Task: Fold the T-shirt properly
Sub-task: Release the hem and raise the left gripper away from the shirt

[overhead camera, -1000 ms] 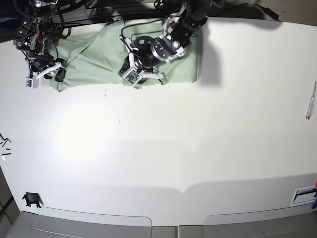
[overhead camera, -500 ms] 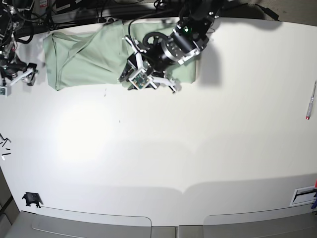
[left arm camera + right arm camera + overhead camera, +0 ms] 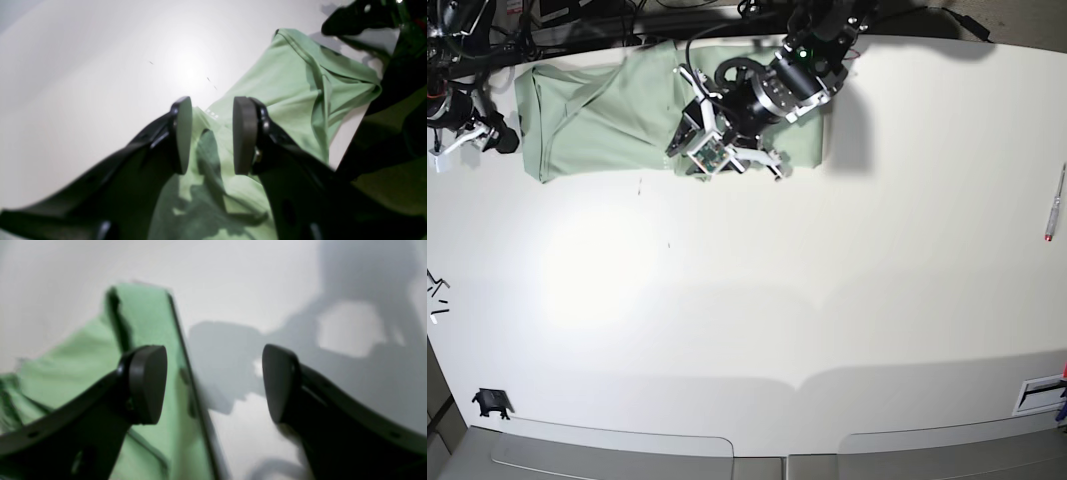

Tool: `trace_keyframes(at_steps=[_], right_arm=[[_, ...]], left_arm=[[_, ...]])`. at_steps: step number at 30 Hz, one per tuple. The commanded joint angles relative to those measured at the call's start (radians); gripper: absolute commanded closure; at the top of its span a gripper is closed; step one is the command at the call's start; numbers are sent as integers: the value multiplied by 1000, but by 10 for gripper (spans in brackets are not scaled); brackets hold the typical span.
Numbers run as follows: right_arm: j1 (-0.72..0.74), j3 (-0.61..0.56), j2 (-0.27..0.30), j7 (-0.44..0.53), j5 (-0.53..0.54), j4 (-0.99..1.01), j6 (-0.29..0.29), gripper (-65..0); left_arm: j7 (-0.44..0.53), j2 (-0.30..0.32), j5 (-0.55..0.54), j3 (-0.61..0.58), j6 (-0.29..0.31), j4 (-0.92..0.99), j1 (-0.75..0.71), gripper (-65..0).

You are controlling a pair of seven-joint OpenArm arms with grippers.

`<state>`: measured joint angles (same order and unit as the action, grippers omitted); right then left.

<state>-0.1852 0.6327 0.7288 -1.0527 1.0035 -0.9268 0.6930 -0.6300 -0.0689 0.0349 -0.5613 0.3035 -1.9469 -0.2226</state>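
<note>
**Folded shirt at the table's far edge, both claws open and empty**

We see the pale mint-green short-sleeved cloth T-shirt (image 3: 597, 115) lying flat along the far edge of the broad white table (image 3: 827, 280), folded into a long band whose near edge runs roughly parallel to the table's far edge. Creases and an overlapping layer run across its middle. In the left wrist view the T-shirt (image 3: 293, 100) shows a hemmed edge and a raised fold towards its far corner.

We find the left gripper (image 3: 727, 160) hanging over the near edge of the band, right of its middle. In its own camera the left gripper (image 3: 212, 135) has its two dark pads parted with a clear gap, green cloth visible beneath and between them but nothing pinched; one of its fingertips (image 3: 243, 133) stands over the fabric, the other close to the hem where the cloth meets the bare table.

We find the right gripper (image 3: 472, 135) just off the band's end, on the base view's left, beside the shirt and apart from it. In its camera the right gripper (image 3: 213, 383) is spread wide and holds nothing: one pad lies over the T-shirt (image 3: 143, 316) and its straight edge, the other over bare table.

A slim red-tipped pen (image 3: 1054, 205) lies well apart.
</note>
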Motion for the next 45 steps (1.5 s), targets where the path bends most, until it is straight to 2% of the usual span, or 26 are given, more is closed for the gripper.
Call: trace_keyframes(at_steps=[1,8,12,23,28,32,38,41,43,45], right_arm=[[5,8,29,-11,26,16,5,-422],[5,8,0,-228,338,79,5,-422],[5,7,-5,-276,417,79,5,-422],[5,4,-5,-318,448,79,5,-422],[6,-71,-5,-322,448,78,5,-422],[6,-153,-6,-285,480,78,5,-422],[8,-167,-5,-294,480,78,5,-420],[8,-167,-5,-320,480,78,5,-372],[8,-167,-5,-340,480,78,5,-271],[8,-167,-5,-341,480,78,5,-128]], left_arm=[[24,-11,-9,-2,3,-21,7,-192],[24,-11,-9,-2,3,-21,7,-192],[24,-11,-9,-2,3,-21,7,-192],[25,-11,-9,-2,3,-21,7,-192],[25,-11,-9,-2,3,-21,7,-192],[25,-11,-9,-2,3,-21,7,-192],[23,-11,14,-2,3,-26,7,-192],[6,-7,74,-2,2,-55,7,-192],[-4,12,82,-2,2,-90,7,-192],[-21,35,81,-2,-16,-123,6,-192]])
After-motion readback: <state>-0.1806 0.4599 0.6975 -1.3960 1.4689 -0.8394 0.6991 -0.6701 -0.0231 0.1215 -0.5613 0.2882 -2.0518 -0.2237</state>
